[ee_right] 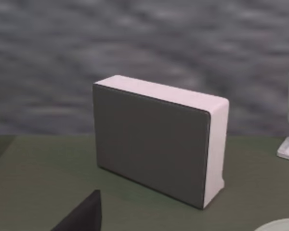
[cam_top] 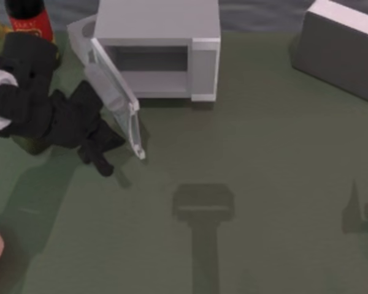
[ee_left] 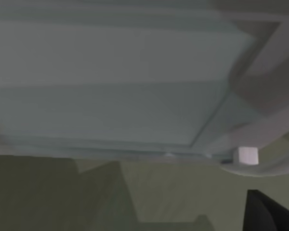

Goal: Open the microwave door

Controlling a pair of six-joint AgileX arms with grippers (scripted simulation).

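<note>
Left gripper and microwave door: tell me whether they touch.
Cannot tell. In the top view the left gripper sits beside the swung-open microwave door, but no view shows contact or gap plainly.

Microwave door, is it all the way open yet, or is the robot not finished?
Mostly done: the microwave door stands swung wide from the microwave, so the bare inside shows. In hand: the left gripper sits right beside the door's outer face, near its free edge. Left: perhaps a little more swing. The right arm is out of the top view.

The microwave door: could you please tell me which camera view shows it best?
The top view: the microwave door shows whole, swung open. The left wrist view has only a close patch of its window; the right wrist view shows none of it.
</note>
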